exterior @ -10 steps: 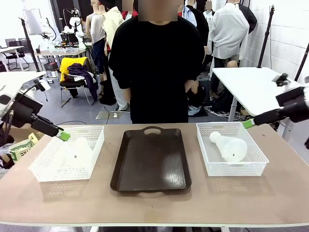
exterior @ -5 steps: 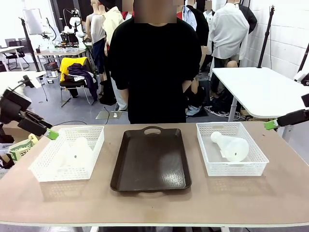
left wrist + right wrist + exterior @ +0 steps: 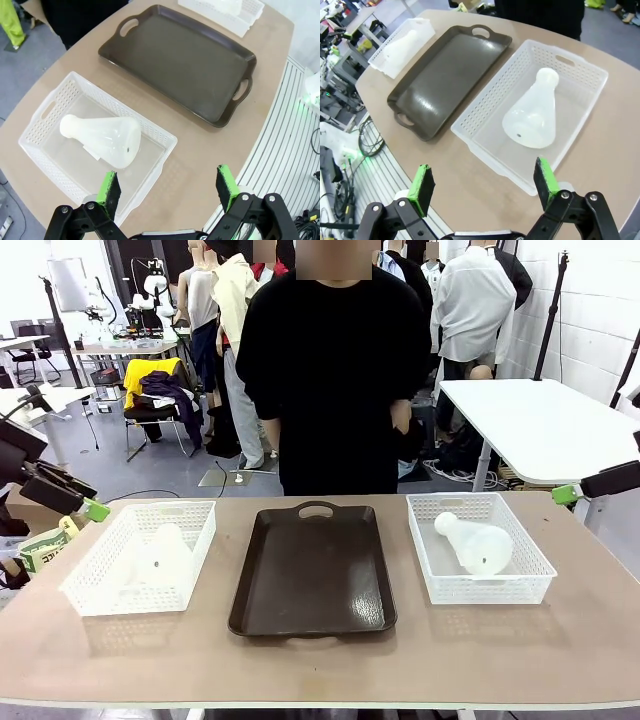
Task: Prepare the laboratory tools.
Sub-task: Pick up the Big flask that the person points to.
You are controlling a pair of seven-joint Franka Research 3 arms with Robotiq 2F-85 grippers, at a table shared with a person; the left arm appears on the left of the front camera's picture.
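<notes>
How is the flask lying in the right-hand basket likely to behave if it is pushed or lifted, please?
The flask lies on its side in the basket, so a push would probably roll it in a curve round its narrow neck until a wall stops it. It looks empty and translucent, so likely light. Its smooth, tapering body may slip when squeezed.

A dark brown tray (image 3: 312, 570) with cut-out handles lies mid-table (image 3: 320, 665), apart from the left white mesh basket (image 3: 125, 600) and the right white mesh basket (image 3: 490, 590), before a black-clad person (image 3: 335, 380).
</notes>
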